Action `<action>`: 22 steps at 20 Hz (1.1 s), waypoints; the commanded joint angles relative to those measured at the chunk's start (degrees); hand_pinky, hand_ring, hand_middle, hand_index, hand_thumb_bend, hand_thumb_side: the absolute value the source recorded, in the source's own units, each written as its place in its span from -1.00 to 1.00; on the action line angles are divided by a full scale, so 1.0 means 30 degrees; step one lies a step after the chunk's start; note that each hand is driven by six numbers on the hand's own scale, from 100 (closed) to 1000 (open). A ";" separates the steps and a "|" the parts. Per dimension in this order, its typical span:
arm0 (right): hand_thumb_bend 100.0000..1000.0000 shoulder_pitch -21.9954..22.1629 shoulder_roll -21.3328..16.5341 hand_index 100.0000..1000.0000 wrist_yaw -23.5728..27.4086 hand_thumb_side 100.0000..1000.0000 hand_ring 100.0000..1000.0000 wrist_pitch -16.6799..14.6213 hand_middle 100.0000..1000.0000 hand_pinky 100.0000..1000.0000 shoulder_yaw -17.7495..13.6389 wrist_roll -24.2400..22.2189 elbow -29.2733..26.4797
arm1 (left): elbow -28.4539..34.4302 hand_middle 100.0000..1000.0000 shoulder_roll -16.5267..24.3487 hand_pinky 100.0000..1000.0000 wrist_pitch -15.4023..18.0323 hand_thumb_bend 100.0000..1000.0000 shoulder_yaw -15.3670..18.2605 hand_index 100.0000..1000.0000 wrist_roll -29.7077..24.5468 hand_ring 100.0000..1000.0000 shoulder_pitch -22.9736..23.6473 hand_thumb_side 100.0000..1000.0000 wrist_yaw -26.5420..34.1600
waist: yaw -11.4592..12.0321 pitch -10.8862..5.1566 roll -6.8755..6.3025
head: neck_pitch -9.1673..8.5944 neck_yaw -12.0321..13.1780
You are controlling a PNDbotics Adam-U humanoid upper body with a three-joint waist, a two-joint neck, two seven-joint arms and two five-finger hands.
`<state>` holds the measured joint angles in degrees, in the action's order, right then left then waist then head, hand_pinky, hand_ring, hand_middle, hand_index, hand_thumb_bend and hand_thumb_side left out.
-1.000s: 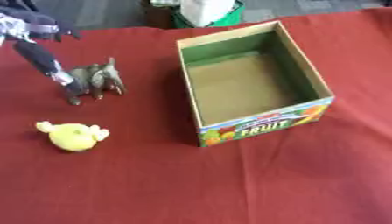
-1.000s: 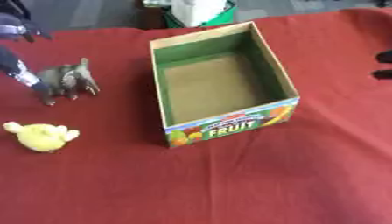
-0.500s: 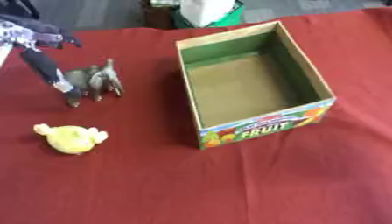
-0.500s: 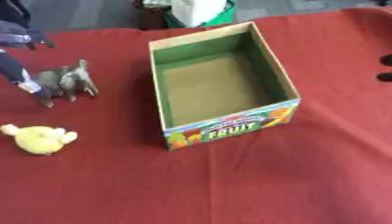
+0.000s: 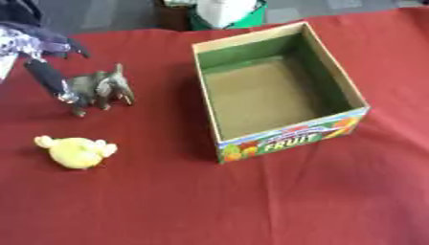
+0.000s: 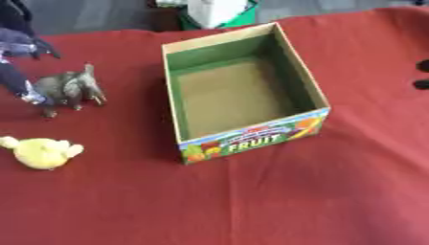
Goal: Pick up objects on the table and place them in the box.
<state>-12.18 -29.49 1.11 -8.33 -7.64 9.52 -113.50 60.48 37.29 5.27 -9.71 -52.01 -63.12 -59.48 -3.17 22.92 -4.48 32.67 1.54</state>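
A grey toy elephant [image 5: 99,88] stands on the red cloth left of the box. My left hand [image 5: 46,72] comes in from the upper left, open. One long dark finger slants down and its tip touches the elephant's rear end. A yellow plush chick [image 5: 75,151] lies nearer the front left, apart from the hand. The open cardboard box [image 5: 285,141], green inside with FRUIT printed on its front, stands in the middle and holds nothing. Only dark fingertips of my right hand [image 6: 422,74] show at the right edge in the right eye view.
The red tablecloth [image 5: 251,206] covers the whole table. Behind the far edge stands a green container with a white bag [image 5: 224,10]. Bare cloth lies in front of and to the right of the box.
Almost nothing differs. My left hand's finger stays at the elephant's rear, and the elephant, the chick and the box keep their places.
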 commanded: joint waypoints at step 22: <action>-1.00 -0.0348 -0.0165 0.58 -0.0022 1.00 0.48 -0.0154 0.17 0.28 -0.0067 -0.0047 -0.0364 | -0.0643 0.51 -0.0065 0.61 -0.0465 -0.68 0.0467 0.75 0.0286 0.57 -0.0274 -0.59 -0.1313 | -0.0273 0.0189 0.0088 | -0.0506 0.0327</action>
<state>-12.69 -29.18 1.06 -8.69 -7.40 9.41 -113.50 57.48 36.20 3.98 -9.10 -51.57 -63.10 -63.65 -3.93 24.60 -4.47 31.70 2.40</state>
